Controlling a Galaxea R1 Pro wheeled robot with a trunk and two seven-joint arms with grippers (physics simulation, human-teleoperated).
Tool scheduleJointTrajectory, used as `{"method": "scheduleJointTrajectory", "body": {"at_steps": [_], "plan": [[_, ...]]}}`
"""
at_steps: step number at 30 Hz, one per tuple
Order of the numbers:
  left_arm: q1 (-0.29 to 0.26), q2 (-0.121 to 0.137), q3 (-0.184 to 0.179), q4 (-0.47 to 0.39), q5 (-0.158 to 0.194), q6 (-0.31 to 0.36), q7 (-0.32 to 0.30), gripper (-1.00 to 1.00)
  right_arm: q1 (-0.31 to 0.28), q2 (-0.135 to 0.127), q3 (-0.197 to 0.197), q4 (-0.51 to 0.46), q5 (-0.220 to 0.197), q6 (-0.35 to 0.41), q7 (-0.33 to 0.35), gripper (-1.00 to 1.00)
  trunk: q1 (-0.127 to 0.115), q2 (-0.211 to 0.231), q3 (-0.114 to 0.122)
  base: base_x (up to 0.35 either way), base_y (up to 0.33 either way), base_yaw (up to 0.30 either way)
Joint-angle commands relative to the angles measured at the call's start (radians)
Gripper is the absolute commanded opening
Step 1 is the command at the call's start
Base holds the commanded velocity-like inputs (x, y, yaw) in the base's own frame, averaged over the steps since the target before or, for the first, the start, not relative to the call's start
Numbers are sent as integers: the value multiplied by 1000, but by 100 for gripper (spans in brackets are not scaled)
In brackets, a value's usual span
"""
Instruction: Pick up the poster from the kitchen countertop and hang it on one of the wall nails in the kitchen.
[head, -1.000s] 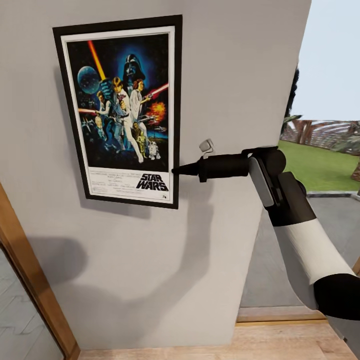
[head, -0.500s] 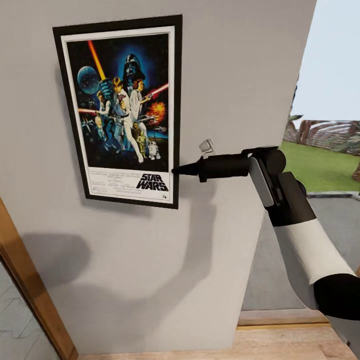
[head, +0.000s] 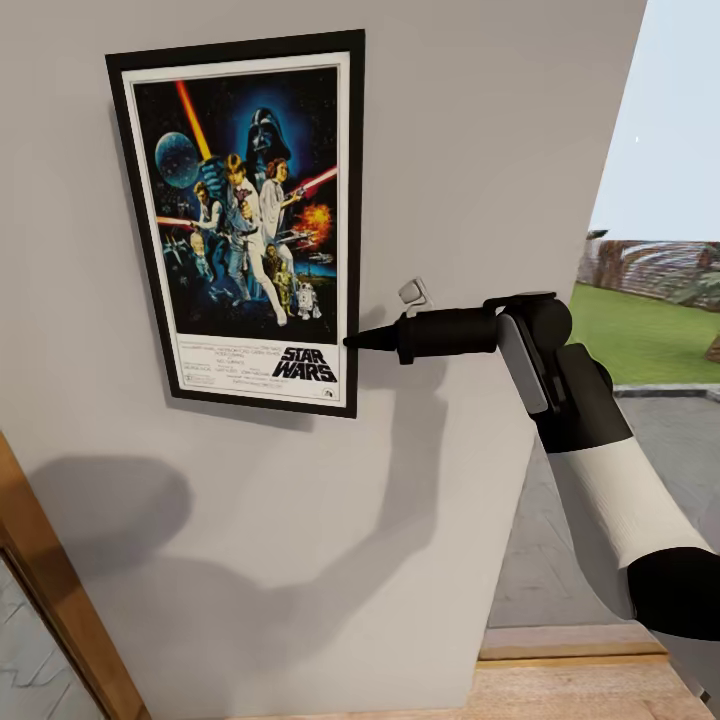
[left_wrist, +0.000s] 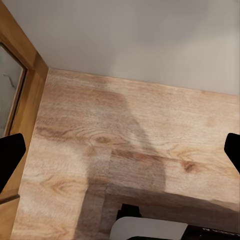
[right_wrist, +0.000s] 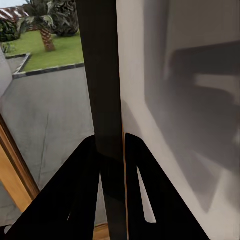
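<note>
While the right pincer (head: 352, 341) is clenched on the black frame edge of the Star Wars poster (head: 245, 215), the poster sits upright, held out in front of the pale grey wall (head: 460, 150); the hanging step is not yet done. Next should come a gentle release, once the nail bears it. The left pincer (left_wrist: 120, 150) hangs released above the wooden floor (left_wrist: 130, 140).

Poster (head: 245, 225): thin black frame, white border, dark blue artwork with red and orange streaks, black "STAR WARS" lettering on the white foot. Wall (head: 480, 120): plain pale grey, carrying soft grey shadows. Right hand (head: 352, 341): matte black; arm behind it white with black segments. Floor (left_wrist: 125, 145): light brown wood grain. Door frame (head: 50, 590): honey-brown wood. Lawn (head: 650, 330): green.
</note>
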Motion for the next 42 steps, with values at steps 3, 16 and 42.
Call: {"method": "scheduleJointTrajectory", "body": {"at_steps": [3, 16, 42], "plan": [[0, 0, 3, -1, 0, -2, -6, 100, 0, -1, 1, 0, -4, 5, 4, -100, 0, -1, 0, 1, 0, 0], [0, 0, 4, -1, 0, -2, -7, 100, 0, -1, 0, 0, -4, 5, 4, -100, 0, -1, 0, 0, 0, 0], [0, 0, 4, -2, 0, -2, -8, 100, 17, -5, 7, -27, -4, -2, 5, -100, 0, -1, 0, 0, 0, 0]]}}
